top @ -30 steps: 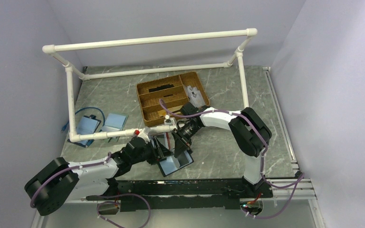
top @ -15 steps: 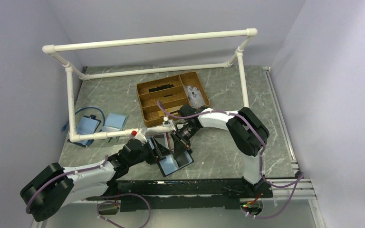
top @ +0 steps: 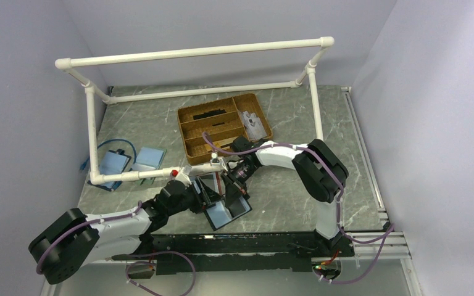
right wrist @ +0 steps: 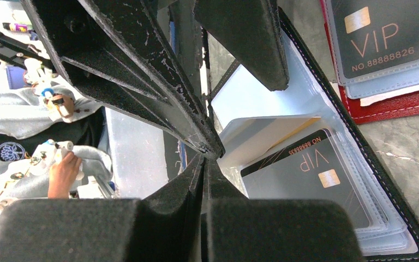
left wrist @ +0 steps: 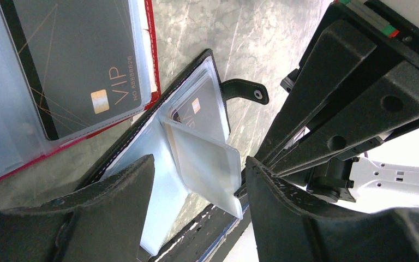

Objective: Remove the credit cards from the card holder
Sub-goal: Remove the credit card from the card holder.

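The black-edged card holder (top: 228, 211) lies open at the near middle of the table. In the left wrist view its clear sleeves (left wrist: 142, 185) fan out, and a dark grey-black VIP card (left wrist: 199, 109) sits in one. It shows too in the right wrist view (right wrist: 316, 174). One pale translucent sleeve leaf (left wrist: 207, 164) stands lifted off the holder. My left gripper (left wrist: 196, 164) is open, with one finger on each side of that leaf. My right gripper (right wrist: 204, 161) is shut, pinching the leaf's edge at its tips. No light blue card can be told apart.
A red-edged wallet (left wrist: 87, 71) with another VIP card lies open just beyond the holder. A wooden divided tray (top: 222, 126) stands behind. A white pipe frame (top: 92, 123) spans the back and left. Blue flat items (top: 114, 163) lie at the left.
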Controlling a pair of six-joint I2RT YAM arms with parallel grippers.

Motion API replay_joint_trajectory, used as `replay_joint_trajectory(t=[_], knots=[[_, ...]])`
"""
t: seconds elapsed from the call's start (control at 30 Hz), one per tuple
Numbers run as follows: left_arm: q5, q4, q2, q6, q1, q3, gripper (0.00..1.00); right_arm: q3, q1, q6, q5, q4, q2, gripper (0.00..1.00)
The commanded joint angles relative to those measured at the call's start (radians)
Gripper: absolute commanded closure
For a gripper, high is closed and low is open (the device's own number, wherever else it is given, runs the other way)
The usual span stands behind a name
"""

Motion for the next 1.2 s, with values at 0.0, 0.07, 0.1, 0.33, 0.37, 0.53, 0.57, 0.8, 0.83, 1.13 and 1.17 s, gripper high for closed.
replay_joint_trajectory(t=[0.0,0.07,0.1,0.33,0.37,0.53,0.57,0.8,0.83,1.13,1.17], knots=[[-0.014,0.048,0.010,-0.011,-0.002,-0.007,0.34,0.031,0.010,-0.028,-0.031,-0.012,0.005,0.92],[-0.015,0.044,0.010,-0.014,-0.002,-0.007,0.34,0.034,0.014,-0.038,-0.034,-0.021,0.006,0.88],[-0.017,0.042,0.009,-0.013,-0.001,-0.008,0.34,0.036,0.016,-0.045,-0.037,-0.026,0.006,0.87],[-0.029,0.017,-0.002,-0.018,-0.002,-0.009,0.38,0.048,0.035,-0.085,-0.063,-0.063,0.008,0.76],[-0.029,0.014,-0.003,-0.018,-0.002,-0.010,0.38,0.050,0.037,-0.087,-0.063,-0.066,0.009,0.76],[-0.037,-0.003,-0.015,-0.022,-0.001,-0.013,0.46,0.053,0.039,-0.097,-0.057,-0.072,0.011,0.77],[-0.038,-0.006,-0.018,-0.023,-0.002,-0.013,0.48,0.054,0.039,-0.097,-0.053,-0.073,0.011,0.77],[-0.040,-0.019,-0.024,-0.023,-0.002,-0.017,0.58,0.065,0.039,-0.124,-0.018,-0.092,0.008,0.78],[-0.039,-0.022,-0.023,-0.022,-0.002,-0.017,0.59,0.067,0.040,-0.128,-0.011,-0.095,0.008,0.78],[-0.040,-0.041,0.020,-0.005,-0.001,-0.005,0.87,0.106,0.036,-0.214,0.045,-0.157,0.000,0.76],[-0.039,-0.043,0.025,0.001,-0.002,-0.002,0.92,0.109,0.035,-0.230,0.045,-0.165,0.000,0.76]])
